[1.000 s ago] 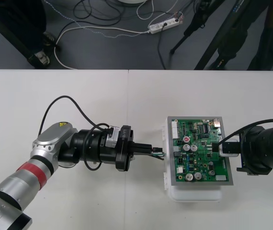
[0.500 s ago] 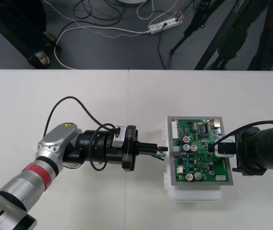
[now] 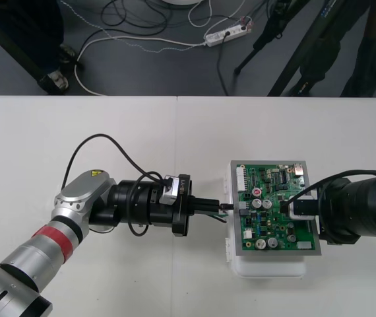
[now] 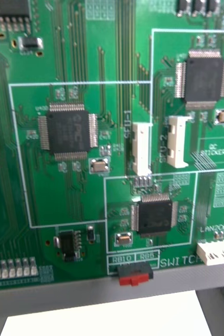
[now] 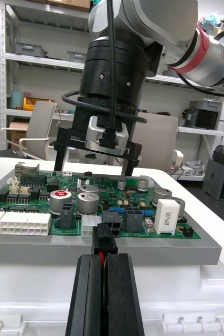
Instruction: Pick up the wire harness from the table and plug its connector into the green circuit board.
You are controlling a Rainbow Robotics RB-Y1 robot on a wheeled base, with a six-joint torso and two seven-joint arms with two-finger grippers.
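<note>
Front view: board [image 3: 267,228] on pale table [image 3: 76,132]

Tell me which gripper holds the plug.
The left gripper: it is shut on the black plug at the board edge. The right gripper stands open just beyond the board's right edge, holding nothing.

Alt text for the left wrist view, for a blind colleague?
The left gripper, shut on the harness's black plug, holds it at the near edge of the green circuit board. The right gripper stands open just behind the board's far edge.
</note>
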